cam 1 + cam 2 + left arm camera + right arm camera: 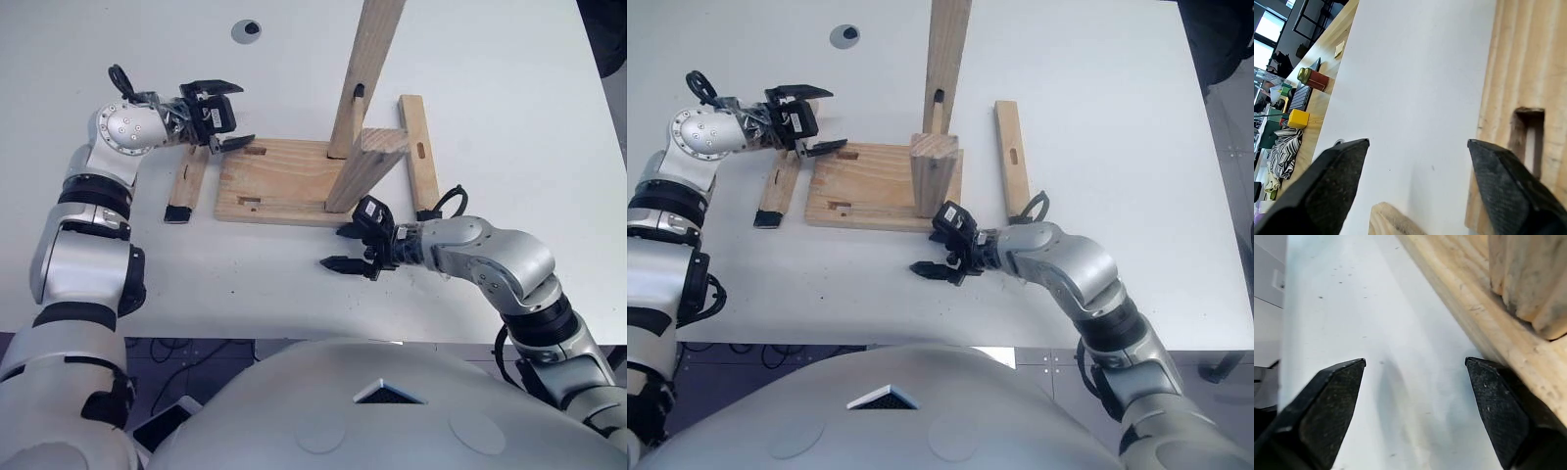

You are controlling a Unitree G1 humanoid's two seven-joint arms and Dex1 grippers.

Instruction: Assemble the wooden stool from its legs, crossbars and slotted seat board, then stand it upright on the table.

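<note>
Left eye view: the pale, rectangular wooden slotted seat board (269, 181) lies flat on the white desk (490, 78), with two square wooden legs (358, 166) standing on it.
Left wrist view: the left end effector (1419, 142) is spread wide beside a slot in the board.
Right wrist view: the right end effector (1415, 361) is spread wide just beside the board's edge.

pale flat wooden seat board (279, 176): bare, grainy, unvarnished | white worktop (490, 78): smooth, matt | right end effector (1415, 361) black fingers (1327, 406): matt, cross-hatched texture
</note>
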